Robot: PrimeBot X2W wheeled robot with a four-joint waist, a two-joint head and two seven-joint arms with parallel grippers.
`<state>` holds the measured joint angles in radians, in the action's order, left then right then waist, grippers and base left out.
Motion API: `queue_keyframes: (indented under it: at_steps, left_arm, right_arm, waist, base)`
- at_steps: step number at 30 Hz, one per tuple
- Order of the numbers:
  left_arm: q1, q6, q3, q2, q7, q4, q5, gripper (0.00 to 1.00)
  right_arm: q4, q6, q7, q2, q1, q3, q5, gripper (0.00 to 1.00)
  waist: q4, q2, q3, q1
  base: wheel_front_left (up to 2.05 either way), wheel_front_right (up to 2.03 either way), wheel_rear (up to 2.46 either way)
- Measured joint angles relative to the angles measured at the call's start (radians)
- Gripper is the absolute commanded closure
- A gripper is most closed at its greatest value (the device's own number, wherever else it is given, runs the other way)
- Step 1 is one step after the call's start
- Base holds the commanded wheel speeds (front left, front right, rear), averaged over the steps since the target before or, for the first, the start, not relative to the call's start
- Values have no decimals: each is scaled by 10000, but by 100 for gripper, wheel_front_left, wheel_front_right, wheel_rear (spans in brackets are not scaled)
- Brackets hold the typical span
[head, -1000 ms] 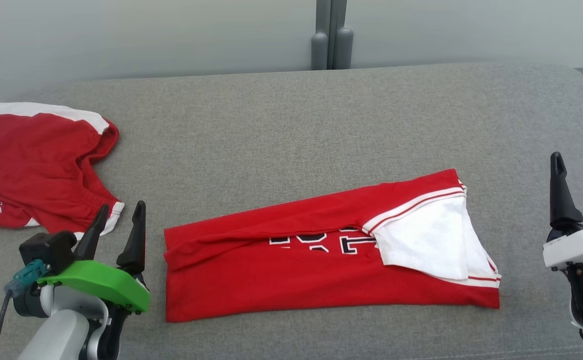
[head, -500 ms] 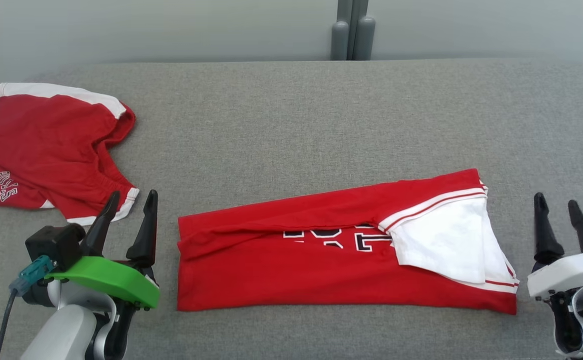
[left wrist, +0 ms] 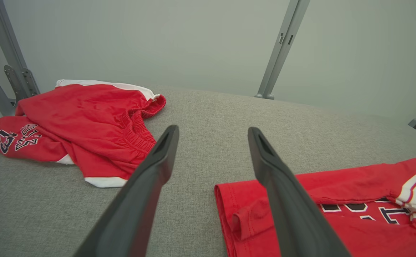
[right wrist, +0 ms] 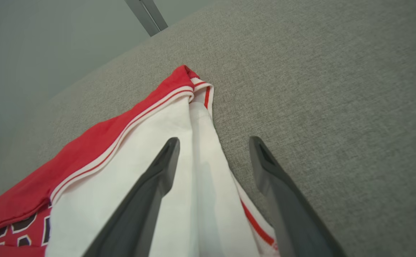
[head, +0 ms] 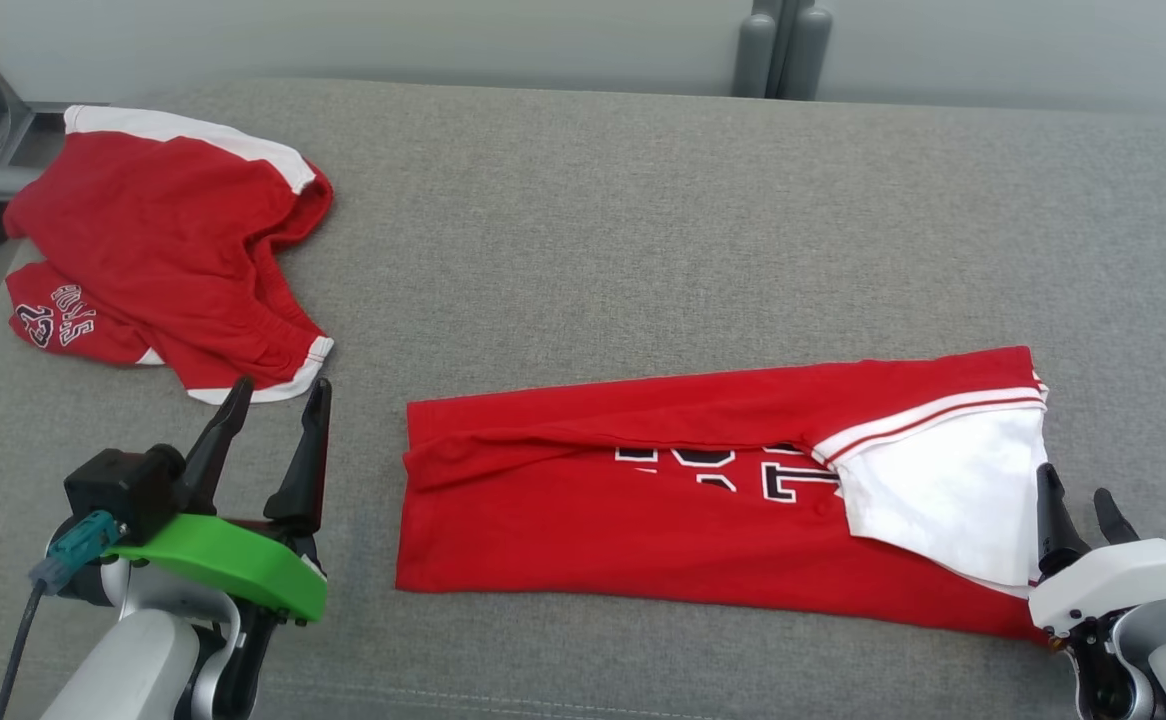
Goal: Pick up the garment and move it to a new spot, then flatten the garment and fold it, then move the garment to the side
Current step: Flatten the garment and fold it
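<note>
Left claw [head: 281, 385] low at left, jaws wide apart; right claw [head: 1074, 483] low at right, likewise agape

One folded red jersey [head: 593, 530] at four o'clock, one crumpled pair of red shorts [head: 173, 230] at ten o'clock, one grey cloth-covered table.

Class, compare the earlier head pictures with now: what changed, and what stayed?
The view has swung, shifting the whole scene. The right claw has closed in on the white right end of the folded garment, jaws open, holding nothing. The left claw, also open, the garment and the red shorts stayed put.
</note>
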<state>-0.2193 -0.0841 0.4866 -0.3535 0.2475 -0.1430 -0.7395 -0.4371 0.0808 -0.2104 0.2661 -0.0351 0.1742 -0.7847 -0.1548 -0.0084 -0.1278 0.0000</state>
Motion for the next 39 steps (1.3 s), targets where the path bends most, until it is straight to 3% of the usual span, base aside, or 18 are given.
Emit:
queue_keyframes:
  at_steps: [13,17,18,20,21,22,23,29,39]
  left_arm:
    - [15,-44,-38,-50,-15,176,31,0]
    - [141,-58,-113,-79,-15,167,31,0]
    - [175,-63,-130,-79,-15,167,31,0]
    - [202,-75,-146,-81,-15,171,31,0]
    - [206,-75,-153,-82,-15,171,31,0]
    - [210,-75,-169,-82,-15,173,31,0]
    - [223,-75,-182,-82,-15,176,31,0]
    - [393,-98,-259,-100,-15,190,31,0]
    - [575,-128,-274,-109,-13,245,31,0]
  right_arm:
    - [-1484,-17,711,-71,-1004,-88,-399,0]
    - [-1776,-255,1012,-163,-1248,13,-581,0]
    - [-1831,-320,1137,-173,-1271,31,-660,12]
    - [-1929,-424,1325,-205,-1314,52,-788,55]
    - [-1994,-489,1379,-221,-1340,67,-802,62]
    - [-2059,-545,1429,-232,-1375,86,-811,95]
    - [-2107,-564,1469,-249,-1395,104,-826,100]
    - [-2173,-867,1452,-397,-1411,192,-859,100]
    - [-2174,-1243,476,-247,-1639,-52,-725,100]
  waist:
    - [-753,0,-261,0]
    - [-787,0,-195,0]
    - [-782,0,-167,0]
    - [-764,0,-125,0]
    - [-751,0,-103,0]
    - [-735,0,-77,0]
    - [-716,0,-53,0]
    - [-570,0,46,0]
    - [-181,0,267,0]
  base:
    - [0,0,0]
    - [0,0,0]
    - [0,0,0]
    - [0,0,0]
    - [0,0,0]
    - [0,0,0]
    - [0,0,0]
    - [0,0,0]
    - [0,0,0]
